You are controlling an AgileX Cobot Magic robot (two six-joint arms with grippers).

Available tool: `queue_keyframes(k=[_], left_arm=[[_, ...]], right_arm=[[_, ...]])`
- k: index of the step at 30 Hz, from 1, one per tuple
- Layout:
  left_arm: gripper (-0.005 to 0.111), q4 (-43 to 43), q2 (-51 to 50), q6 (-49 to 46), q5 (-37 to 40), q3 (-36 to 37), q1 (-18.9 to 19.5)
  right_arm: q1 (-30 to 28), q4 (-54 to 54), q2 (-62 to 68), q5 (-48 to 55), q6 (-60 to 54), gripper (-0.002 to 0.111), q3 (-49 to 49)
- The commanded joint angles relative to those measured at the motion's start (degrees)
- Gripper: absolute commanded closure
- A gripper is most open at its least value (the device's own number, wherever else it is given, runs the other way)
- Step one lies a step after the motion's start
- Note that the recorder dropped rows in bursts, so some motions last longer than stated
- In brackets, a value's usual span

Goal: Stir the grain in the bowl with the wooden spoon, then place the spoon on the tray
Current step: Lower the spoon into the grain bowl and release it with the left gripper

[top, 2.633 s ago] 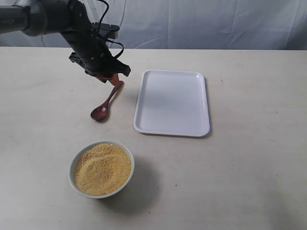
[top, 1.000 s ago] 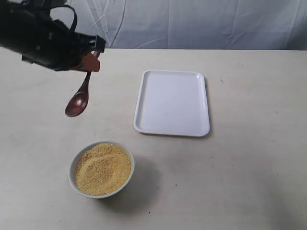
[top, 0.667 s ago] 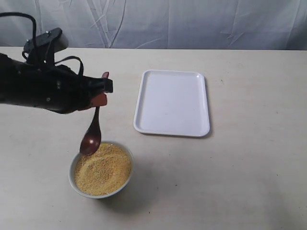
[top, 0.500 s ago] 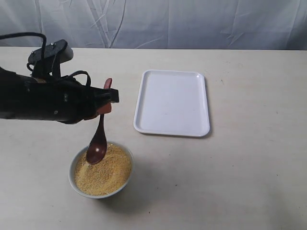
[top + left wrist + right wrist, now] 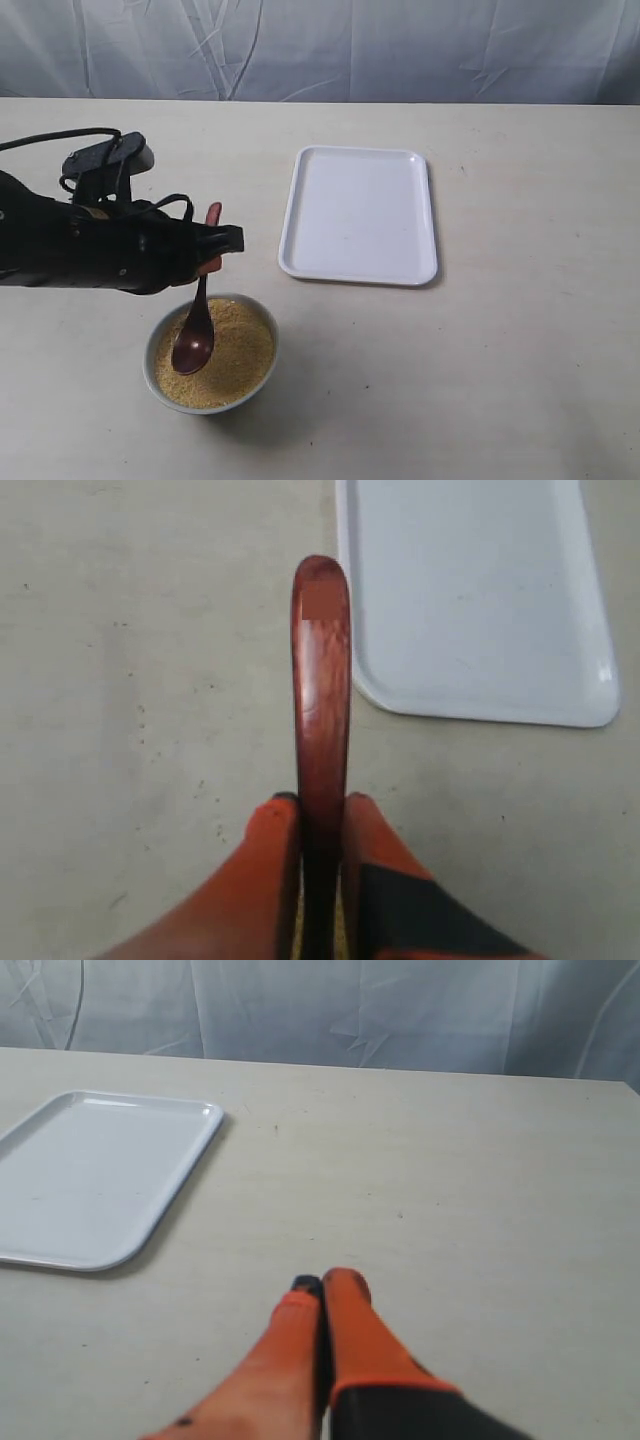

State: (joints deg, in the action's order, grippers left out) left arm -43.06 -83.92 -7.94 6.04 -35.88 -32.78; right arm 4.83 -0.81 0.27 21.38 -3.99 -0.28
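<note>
My left gripper is shut on the handle of the wooden spoon, which hangs steeply downward. Its dark oval head dips into the yellow grain on the left side of the small white bowl. In the left wrist view the reddish handle sticks out between the orange fingers of the left gripper. The white tray lies to the right of the arm, with nothing on it. My right gripper is shut and holds nothing, low over bare table; the exterior view does not show it.
The beige table carries only the bowl and the tray. A grey cloth backdrop hangs behind the far edge. The left arm's black body and cables hover above the table left of the bowl.
The left arm lifted the spoon from beside the tray, carried it toward the front of the table and lowered it, so the spoon's head now sits in the grain.
</note>
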Motion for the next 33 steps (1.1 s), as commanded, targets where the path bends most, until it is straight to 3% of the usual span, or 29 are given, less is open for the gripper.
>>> queue_keyframes(k=[1, 21, 28, 33], left_arm=[[0.107, -0.52, -0.31, 0.38, -1.3, 0.21, -0.41], [0.106, -2.59, -3.53, 0.38, -0.78, 0.7, -0.41], [0.072, -2.59, -3.53, 0.38, -0.78, 0.7, -0.41], [0.069, -2.59, -1.45, 0.38, -0.7, 0.7, -0.41]], right_arm=[[-0.39, 0.01, -0.27, -0.74, -0.12, 0.108, 0.28], [-0.39, 0.01, -0.27, -0.74, -0.12, 0.108, 0.28], [-0.39, 0.01, -0.27, -0.74, -0.12, 0.108, 0.28], [-0.39, 0.01, -0.27, -0.74, -0.12, 0.108, 0.28]])
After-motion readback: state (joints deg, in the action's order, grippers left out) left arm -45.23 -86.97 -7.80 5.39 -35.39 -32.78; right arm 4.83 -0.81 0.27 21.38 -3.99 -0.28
